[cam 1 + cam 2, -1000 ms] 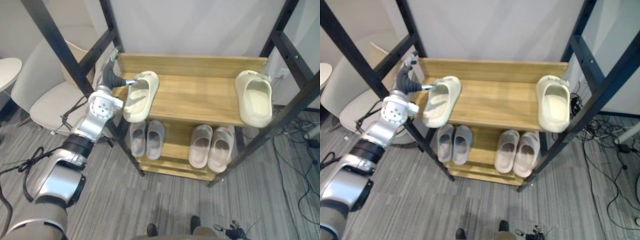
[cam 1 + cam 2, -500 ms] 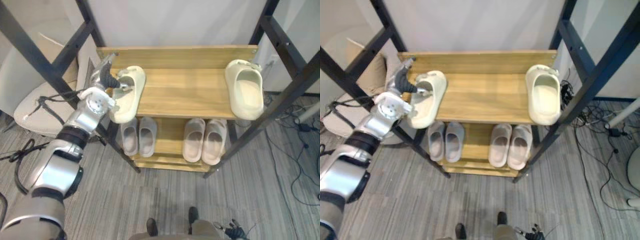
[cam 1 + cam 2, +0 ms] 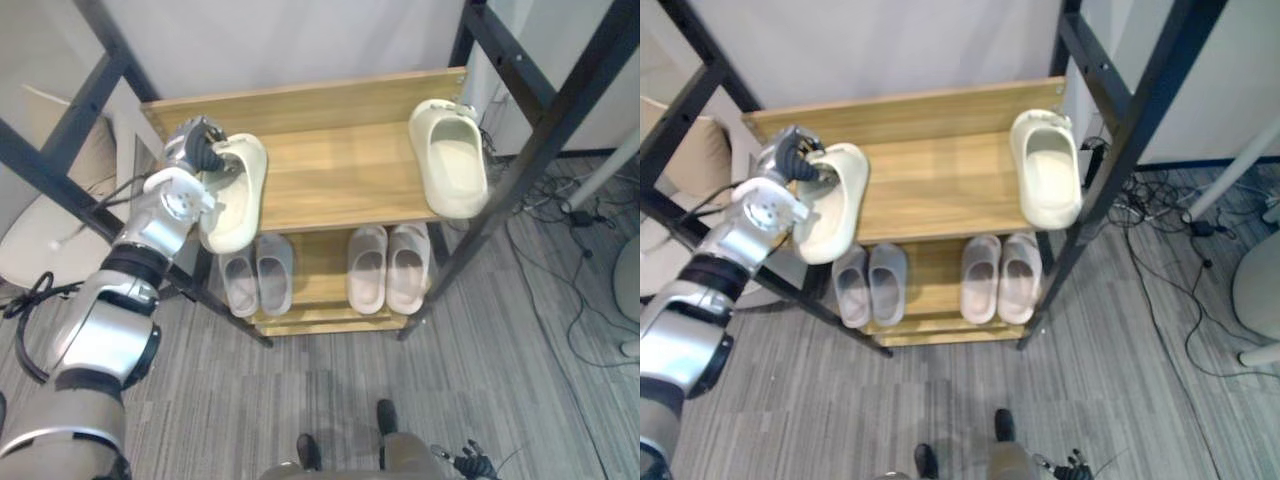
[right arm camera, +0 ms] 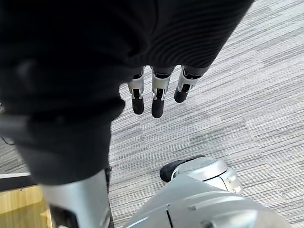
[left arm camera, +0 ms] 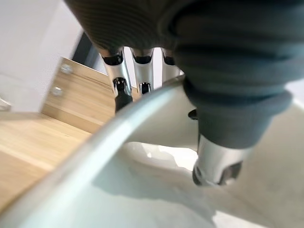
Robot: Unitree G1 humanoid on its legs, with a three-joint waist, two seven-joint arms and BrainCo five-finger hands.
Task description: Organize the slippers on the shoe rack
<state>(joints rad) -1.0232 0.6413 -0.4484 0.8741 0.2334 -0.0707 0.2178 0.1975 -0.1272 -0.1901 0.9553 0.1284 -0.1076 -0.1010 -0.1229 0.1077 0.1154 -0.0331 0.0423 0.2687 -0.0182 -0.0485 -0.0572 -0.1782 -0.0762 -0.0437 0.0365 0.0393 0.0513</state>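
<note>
wrist view shows left hand [image 5: 216,161] pinching slipper [image 3: 238,195] rim; right hand [image 4: 158,97] hangs relaxed

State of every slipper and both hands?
left cream slipper: pinched at rim, top shelf's left edge
right cream slipper: free, top shelf's right end
grey pair: together, lower shelf
beige pair: together, lower shelf
left hand: shut on left cream slipper
right hand: open, above floor

Fingertips of left hand [image 5: 228,71] were partly hidden behind left cream slipper [image 5: 156,199] rim. Top shelf [image 3: 340,175] did not cover the toes of lower-shelf slippers [image 3: 273,285].
</note>
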